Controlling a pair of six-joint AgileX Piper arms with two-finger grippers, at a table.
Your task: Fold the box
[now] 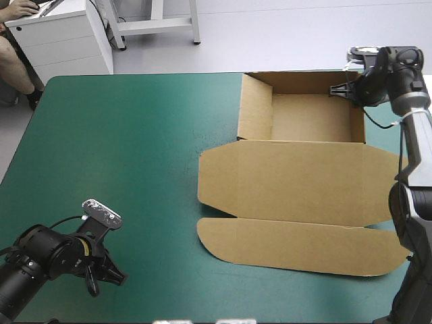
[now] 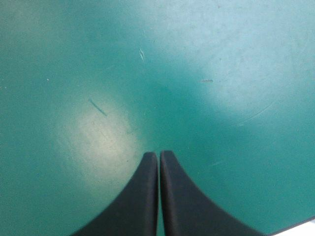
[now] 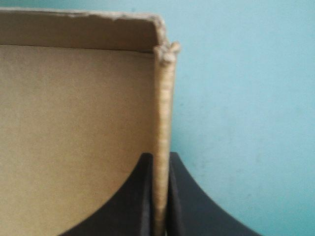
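Your right gripper (image 1: 343,90) is pinching a raised wall of the box (image 1: 297,182), its black fingers all but closed on the board's top edge, near the tray's far right corner. Through the right wrist camera, that wall is standing upright between the fingers (image 3: 140,196) and running ahead to a frayed corner, where it is meeting a second wall. The brown inside is lying to one side of it and the teal-green cover (image 3: 246,123) to the other.

The box is sitting on the right half of the table. Its tray is lying toward the far edge with walls standing, and its lid is lying flat toward you with a rounded flap nearest you.

Your left gripper (image 1: 111,275) is hanging by the table's near left corner, well apart from the box. Its fingers are pressing together into one point over bare cover.
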